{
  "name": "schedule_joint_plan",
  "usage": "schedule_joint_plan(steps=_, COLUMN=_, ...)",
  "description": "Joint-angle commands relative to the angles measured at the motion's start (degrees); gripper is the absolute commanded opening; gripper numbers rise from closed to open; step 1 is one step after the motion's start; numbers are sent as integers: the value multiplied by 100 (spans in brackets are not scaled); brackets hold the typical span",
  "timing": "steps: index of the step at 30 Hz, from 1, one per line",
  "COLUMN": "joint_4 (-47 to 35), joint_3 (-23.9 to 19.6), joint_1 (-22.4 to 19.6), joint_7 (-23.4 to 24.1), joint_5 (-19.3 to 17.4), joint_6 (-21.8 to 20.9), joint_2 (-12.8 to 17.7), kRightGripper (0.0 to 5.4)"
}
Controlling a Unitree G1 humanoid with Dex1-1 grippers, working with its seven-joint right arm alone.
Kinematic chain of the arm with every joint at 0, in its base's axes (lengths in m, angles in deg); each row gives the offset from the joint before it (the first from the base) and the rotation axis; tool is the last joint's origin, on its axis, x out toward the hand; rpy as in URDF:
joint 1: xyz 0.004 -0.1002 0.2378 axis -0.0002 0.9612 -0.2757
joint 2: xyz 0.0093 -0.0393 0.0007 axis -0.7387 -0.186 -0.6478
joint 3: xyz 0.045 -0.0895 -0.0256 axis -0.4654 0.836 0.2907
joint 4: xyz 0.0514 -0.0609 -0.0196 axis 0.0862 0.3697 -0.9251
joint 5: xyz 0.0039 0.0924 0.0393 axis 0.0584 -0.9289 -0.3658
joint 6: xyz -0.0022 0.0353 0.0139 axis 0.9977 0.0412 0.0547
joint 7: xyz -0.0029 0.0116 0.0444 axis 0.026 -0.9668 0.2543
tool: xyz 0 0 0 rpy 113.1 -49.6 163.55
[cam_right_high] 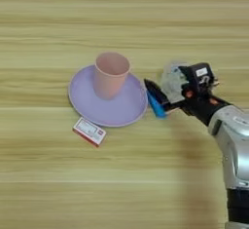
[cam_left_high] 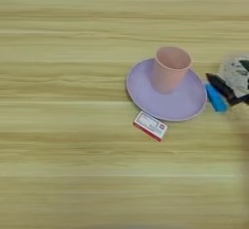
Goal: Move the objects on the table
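Even, soft, warm light falls on the table (cam_left_high: 73,174), with no glare. A faint shadow lies under the arm (cam_right_high: 233,140) toward the table's near right edge, and a thin one beside the plate (cam_right_high: 107,111). Both views are blurred throughout, and the box (cam_left_high: 151,125) label is unreadable

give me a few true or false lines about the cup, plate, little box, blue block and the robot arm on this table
1. The pink cup stands upright on the purple plate. True.
2. The small red-and-white box lies on the plate. False: it lies on the table, just in front of the plate.
3. The blue block is at the plate's right edge, by the gripper. True.
4. The cup lies tipped over. False: it is upright, mouth up.
5. The arm comes in from the left. False: from the right.
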Motion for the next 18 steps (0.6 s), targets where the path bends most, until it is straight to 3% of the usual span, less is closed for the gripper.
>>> schedule_joint_plan(steps=1, joint_4=-245, joint_3=144, joint_1=-274, joint_7=-36, joint_5=-50, joint_6=-218, joint_2=68, kRightGripper=536)
schedule_joint_plan(steps=18, joint_4=-261, joint_3=610, joint_1=-347, joint_7=-175, joint_5=6, joint_6=-293, joint_2=-184, kRightGripper=536)
